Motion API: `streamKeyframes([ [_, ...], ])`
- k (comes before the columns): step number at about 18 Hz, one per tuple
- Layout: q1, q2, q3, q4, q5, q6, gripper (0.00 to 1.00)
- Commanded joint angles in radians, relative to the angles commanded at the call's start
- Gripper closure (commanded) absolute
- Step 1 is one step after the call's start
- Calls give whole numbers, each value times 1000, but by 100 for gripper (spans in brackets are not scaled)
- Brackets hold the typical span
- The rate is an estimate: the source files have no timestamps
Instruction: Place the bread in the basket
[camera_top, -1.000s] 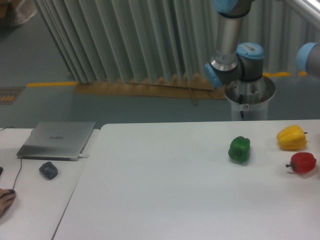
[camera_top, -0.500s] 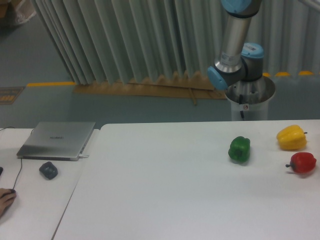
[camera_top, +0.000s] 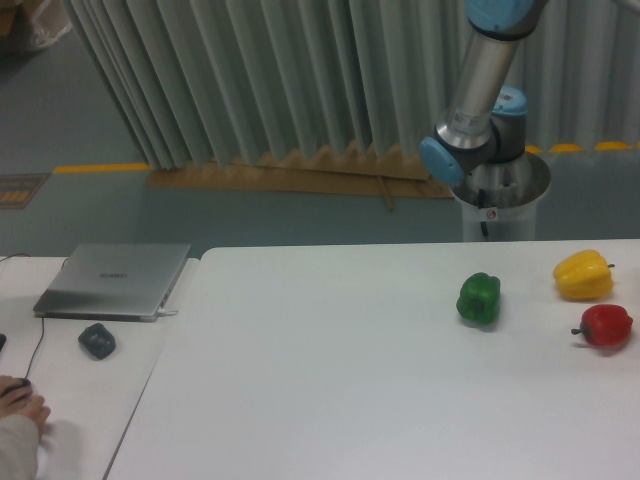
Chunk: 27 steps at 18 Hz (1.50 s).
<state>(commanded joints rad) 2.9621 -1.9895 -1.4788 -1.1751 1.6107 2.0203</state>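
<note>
White worktop (camera_top: 330, 390) carries a green pepper (camera_top: 479, 298), a yellow pepper (camera_top: 584, 276) and a red pepper (camera_top: 606, 326) at the right. No bread or basket appears in view, so its look cannot be reported. The arm (camera_top: 480, 90) rises behind the worktop; the jaws are out of frame. A closed laptop (camera_top: 112, 280) lies at left.

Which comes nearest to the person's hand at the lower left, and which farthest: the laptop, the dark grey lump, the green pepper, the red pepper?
From the person's hand, nearest first:
1. dark grey lump, just up and right of it on the left table.
2. laptop, shut, behind the lump.
3. green pepper, across on the right half of the white table.
4. red pepper, at the far right edge.
</note>
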Motion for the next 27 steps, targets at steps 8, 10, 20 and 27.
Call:
streamKeyframes([
  [8,-17,-65,3,49,0,-9,21],
  [10,-21,-65,3,49,0,-12,1],
  [20,-37,-55,12,63,0,-12,0],
  [27,-83,-116,-2,119,-2,-29,0],
])
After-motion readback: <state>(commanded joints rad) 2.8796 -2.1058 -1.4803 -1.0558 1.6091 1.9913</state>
